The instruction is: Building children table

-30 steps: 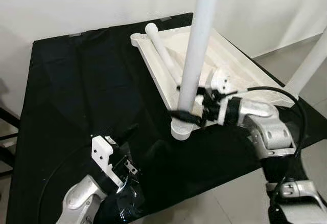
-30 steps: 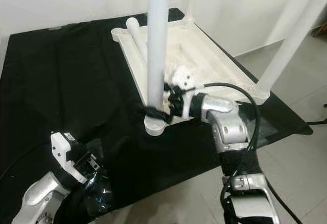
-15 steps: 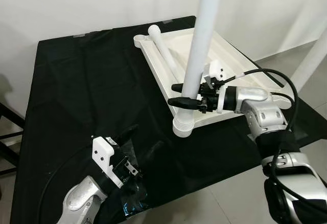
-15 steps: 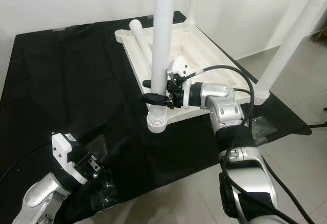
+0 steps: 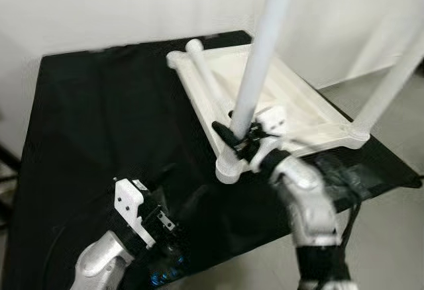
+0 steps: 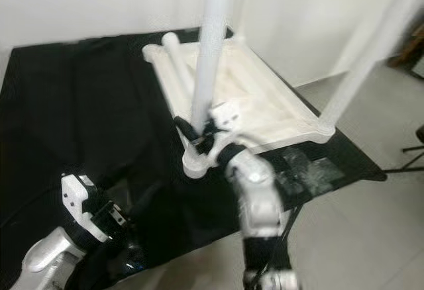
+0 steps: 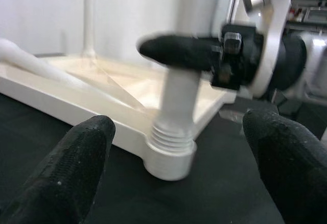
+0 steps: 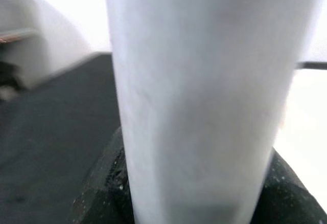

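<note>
Table leg (image 5: 255, 78): we see it upright in the near left corner socket of the upturned white table (image 5: 311, 114).
Right pincer (image 5: 233, 139): clamped around the leg just above the socket.
Left pincer (image 7: 179, 173): fingers spread wide, low and near, well apart from the leg.
Tabletop (image 5: 99, 111): black cloth; a loose leg (image 5: 202, 71) lies on the table's far left side.

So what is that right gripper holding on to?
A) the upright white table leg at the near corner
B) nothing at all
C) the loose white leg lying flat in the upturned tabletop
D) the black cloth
A: the right gripper is clamped around the upright white plastic table leg just above its threaded socket at the near corner of the upturned white tabletop.
</note>
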Robot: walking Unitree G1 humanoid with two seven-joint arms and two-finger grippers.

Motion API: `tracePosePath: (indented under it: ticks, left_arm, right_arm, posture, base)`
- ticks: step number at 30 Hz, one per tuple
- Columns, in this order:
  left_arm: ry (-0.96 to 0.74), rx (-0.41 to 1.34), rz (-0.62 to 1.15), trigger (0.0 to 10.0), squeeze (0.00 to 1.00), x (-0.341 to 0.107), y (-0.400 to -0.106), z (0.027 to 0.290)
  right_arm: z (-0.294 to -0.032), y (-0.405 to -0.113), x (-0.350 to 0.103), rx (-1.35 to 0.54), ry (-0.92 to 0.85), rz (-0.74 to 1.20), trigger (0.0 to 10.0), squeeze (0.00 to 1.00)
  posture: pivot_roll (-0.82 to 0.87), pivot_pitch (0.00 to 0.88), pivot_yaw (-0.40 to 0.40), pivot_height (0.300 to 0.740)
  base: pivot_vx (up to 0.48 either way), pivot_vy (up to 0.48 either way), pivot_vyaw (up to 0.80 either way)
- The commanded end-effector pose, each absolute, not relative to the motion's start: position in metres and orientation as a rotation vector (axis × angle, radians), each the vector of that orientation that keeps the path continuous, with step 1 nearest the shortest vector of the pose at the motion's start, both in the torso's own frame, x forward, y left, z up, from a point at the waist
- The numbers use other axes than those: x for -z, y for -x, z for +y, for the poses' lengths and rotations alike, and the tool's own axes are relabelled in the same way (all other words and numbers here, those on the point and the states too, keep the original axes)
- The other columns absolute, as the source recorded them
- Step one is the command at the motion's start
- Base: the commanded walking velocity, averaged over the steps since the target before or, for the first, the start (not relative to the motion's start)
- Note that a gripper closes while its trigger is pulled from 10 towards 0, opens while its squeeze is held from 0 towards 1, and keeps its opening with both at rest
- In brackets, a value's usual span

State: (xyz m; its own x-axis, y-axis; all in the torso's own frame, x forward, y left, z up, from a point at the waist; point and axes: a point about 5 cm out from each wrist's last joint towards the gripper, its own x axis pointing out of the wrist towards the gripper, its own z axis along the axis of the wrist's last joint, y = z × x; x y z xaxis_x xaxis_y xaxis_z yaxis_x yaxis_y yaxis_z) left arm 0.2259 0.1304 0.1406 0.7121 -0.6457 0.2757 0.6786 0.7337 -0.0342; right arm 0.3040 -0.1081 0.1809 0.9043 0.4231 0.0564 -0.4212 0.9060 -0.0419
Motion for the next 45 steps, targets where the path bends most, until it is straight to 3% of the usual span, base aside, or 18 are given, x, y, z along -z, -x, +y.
tracePosePath:
  ticks: [1,4,5,10,11,12,13,15,16,17,19,20,23,27,28,29,30,45]
  left_arm:
    - [0.137,0.749,-0.244,10.0,0.00,-0.141,-0.226,0.133]
    - [0.141,0.758,-0.241,10.0,0.00,-0.140,-0.227,0.132]
    - [0.142,0.765,-0.239,10.0,0.00,-0.140,-0.227,0.132]
    - [0.139,0.762,-0.240,10.0,0.00,-0.140,-0.226,0.132]
    - [0.137,0.755,-0.242,10.0,0.00,-0.140,-0.226,0.133]
    - [0.137,0.755,-0.242,10.0,0.00,-0.140,-0.226,0.133]
    - [0.135,0.749,-0.244,10.0,0.00,-0.140,-0.225,0.133]
    - [0.135,0.746,-0.244,10.0,0.00,-0.140,-0.225,0.133]
    - [0.136,0.749,-0.243,10.0,0.00,-0.139,-0.225,0.132]
    - [0.137,0.753,-0.242,10.0,0.00,-0.139,-0.225,0.132]
    - [0.137,0.753,-0.242,10.0,0.00,-0.139,-0.225,0.132]
    - [0.140,0.756,-0.241,10.0,0.00,-0.138,-0.226,0.131]
    - [0.140,0.754,-0.242,10.0,0.00,-0.138,-0.227,0.130]
    - [0.139,0.752,-0.243,10.0,0.00,-0.138,-0.227,0.130]
    - [0.139,0.752,-0.243,10.0,0.00,-0.138,-0.227,0.129]
    - [0.138,0.752,-0.243,10.0,0.00,-0.138,-0.228,0.129]
    - [0.138,0.753,-0.243,10.0,0.00,-0.138,-0.228,0.128]
    - [0.145,0.754,-0.247,10.0,0.00,-0.140,-0.230,0.125]
  right_arm:
    - [-0.114,-0.294,-0.125,-0.402,0.072,0.237,0.0,0.00]
    - [-0.111,-0.294,-0.127,-0.425,0.093,0.228,0.0,0.00]
    - [-0.111,-0.297,-0.128,-0.428,0.103,0.231,10.0,0.00]
    - [-0.110,-0.299,-0.129,-0.439,0.104,0.236,10.0,0.00]
    - [-0.108,-0.302,-0.135,-0.465,0.094,0.220,10.0,0.74]
    - [-0.108,-0.302,-0.135,-0.465,0.094,0.220,10.0,0.74]
    - [-0.106,-0.307,-0.150,-0.515,0.049,0.172,10.0,1.00]
    - [-0.104,-0.312,-0.165,-0.575,0.015,0.119,10.0,1.00]
    - [-0.104,-0.316,-0.185,-0.717,0.007,0.034,10.0,1.00]
    - [-0.105,-0.316,-0.200,-0.829,0.014,-0.023,10.0,0.58]
    - [-0.105,-0.316,-0.200,-0.829,0.014,-0.023,10.0,0.58]
    - [-0.118,-0.319,-0.211,-1.032,0.164,-0.068,10.0,0.00]
    - [-0.132,-0.324,-0.209,-1.169,0.270,-0.015,10.0,0.00]
    - [-0.137,-0.332,-0.212,-1.219,0.290,0.014,10.0,0.00]
    - [-0.137,-0.339,-0.217,-1.224,0.278,0.015,8.9,0.00]
    - [-0.137,-0.345,-0.221,-1.221,0.267,0.009,3.8,0.00]
    - [-0.137,-0.350,-0.224,-1.212,0.264,0.009,0.0,0.00]
    - [-0.155,-0.349,-0.207,-1.177,0.255,0.045,0.0,0.00]
  posture:
    - [-0.02,0.184,-0.002,0.740]
    - [-0.02,0.181,-0.006,0.740]
    - [-0.01,0.178,-0.012,0.740]
    - [-0.01,0.178,-0.011,0.740]
    - [-0.01,0.178,-0.011,0.740]
    - [-0.01,0.178,-0.011,0.740]
    - [0.00,0.176,-0.013,0.740]
    - [0.00,0.174,-0.013,0.740]
    - [0.00,0.173,-0.011,0.740]
    - [0.00,0.170,-0.012,0.740]
    - [0.00,0.170,-0.012,0.740]
    - [0.00,0.166,-0.016,0.740]
    - [0.01,0.162,-0.020,0.740]
    - [0.01,0.160,-0.019,0.740]
    - [0.01,0.160,-0.022,0.740]
    - [0.01,0.159,-0.023,0.740]
    - [0.02,0.159,-0.024,0.740]
    - [0.00,0.170,-0.026,0.740]
  base:
    - [0.000,0.000,0.00]
    - [0.000,0.000,0.00]
    - [0.000,0.000,0.00]
    - [0.000,0.000,0.00]
    - [0.000,0.000,0.00]
    - [0.000,0.000,0.00]
    - [0.000,0.000,0.00]
    - [0.000,0.000,0.00]
    - [0.000,0.000,0.00]
    - [0.000,0.000,0.00]
    - [0.000,0.000,0.00]
    - [0.000,0.000,0.00]
    - [0.000,0.000,0.00]
    - [0.000,0.000,0.00]
    - [0.000,0.000,0.00]
    - [0.000,0.000,0.00]
    - [0.000,0.000,0.00]
    - [0.000,0.000,0.00]
